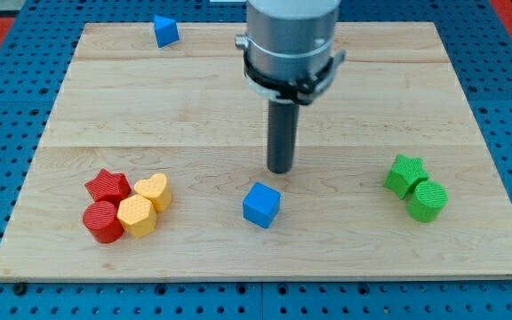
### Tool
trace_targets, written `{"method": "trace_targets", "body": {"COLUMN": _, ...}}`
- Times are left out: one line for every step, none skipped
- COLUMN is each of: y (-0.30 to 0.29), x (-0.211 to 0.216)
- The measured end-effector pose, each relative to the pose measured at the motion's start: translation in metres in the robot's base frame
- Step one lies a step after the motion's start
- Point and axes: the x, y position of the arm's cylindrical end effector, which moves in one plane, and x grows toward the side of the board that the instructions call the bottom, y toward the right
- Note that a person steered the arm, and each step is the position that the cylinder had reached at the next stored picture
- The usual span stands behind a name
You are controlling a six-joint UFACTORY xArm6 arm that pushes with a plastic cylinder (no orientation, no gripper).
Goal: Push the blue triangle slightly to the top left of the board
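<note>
The blue triangle (pixel 165 31) lies near the top edge of the wooden board (pixel 194 98), left of centre. My tip (pixel 279 170) rests near the board's middle, far to the lower right of the triangle and apart from it. A blue cube (pixel 261 205) sits just below and slightly left of my tip, not touching it.
A red star (pixel 107 186), a red cylinder (pixel 102 221), a yellow heart (pixel 154 190) and a yellow hexagon-like block (pixel 137 216) cluster at the lower left. A green star (pixel 406 173) and a green cylinder (pixel 428 201) sit at the right.
</note>
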Motion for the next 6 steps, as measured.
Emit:
{"method": "trace_targets", "body": {"y": -0.012, "x": 0.023}}
{"method": "trace_targets", "body": {"y": -0.004, "x": 0.05}}
{"method": "trace_targets", "body": {"y": -0.005, "x": 0.039}}
{"method": "trace_targets", "body": {"y": -0.01, "x": -0.05}}
{"method": "trace_targets", "body": {"y": -0.024, "x": -0.14}}
{"method": "trace_targets", "body": {"y": -0.071, "x": -0.19}}
